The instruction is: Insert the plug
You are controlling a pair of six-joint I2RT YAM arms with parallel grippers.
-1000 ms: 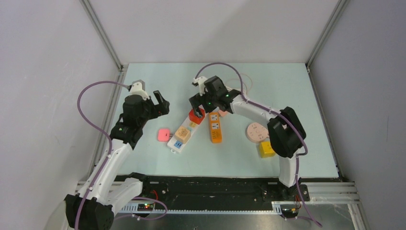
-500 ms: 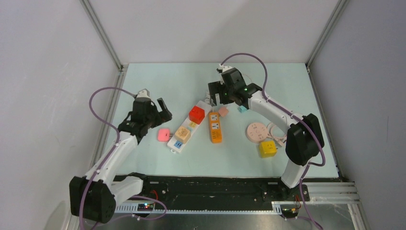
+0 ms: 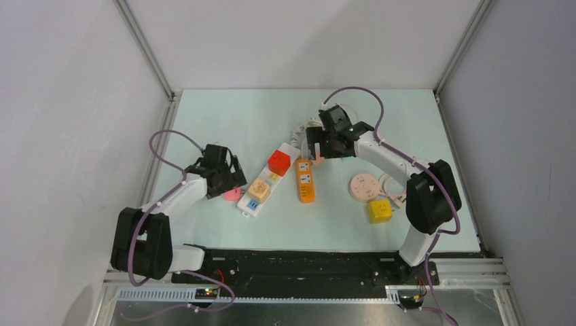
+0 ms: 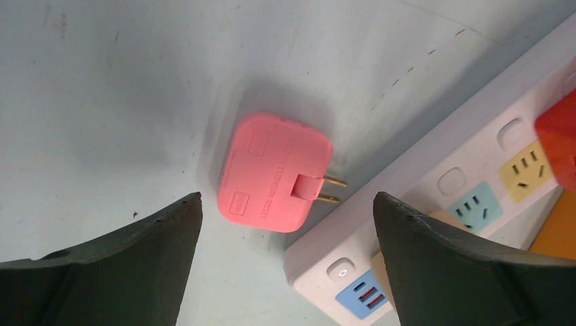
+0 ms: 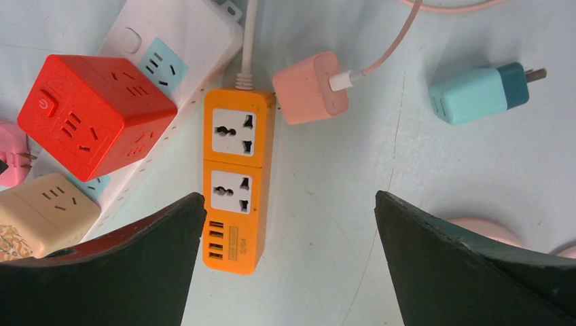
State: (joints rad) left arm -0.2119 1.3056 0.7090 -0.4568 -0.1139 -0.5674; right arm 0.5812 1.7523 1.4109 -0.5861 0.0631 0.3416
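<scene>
A pink plug [image 4: 275, 173] lies flat on the table with its two brass prongs pointing at the white power strip [image 4: 414, 197]. In the top view the plug [image 3: 233, 193] sits just left of the strip [image 3: 266, 180]. My left gripper [image 4: 286, 197] is open and empty, low over the plug, with its fingers either side of it. My right gripper [image 5: 289, 195] is open and empty, hovering over the orange power strip [image 5: 234, 176]. The left gripper [image 3: 227, 178] and right gripper [image 3: 314, 144] both show in the top view.
A red cube adapter [image 3: 279, 162] and a beige cube adapter [image 3: 259, 189] sit on the white strip. A pink charger [image 5: 311, 87] with a cable and a teal plug [image 5: 479, 94] lie to the right of the orange strip's far end. A round pink socket [image 3: 365, 187] and a yellow cube [image 3: 379, 211] lie at the right.
My left gripper has come down and forward over the pink plug. My right gripper has left the red cube, swung right, and now sits over the orange strip's far end.
</scene>
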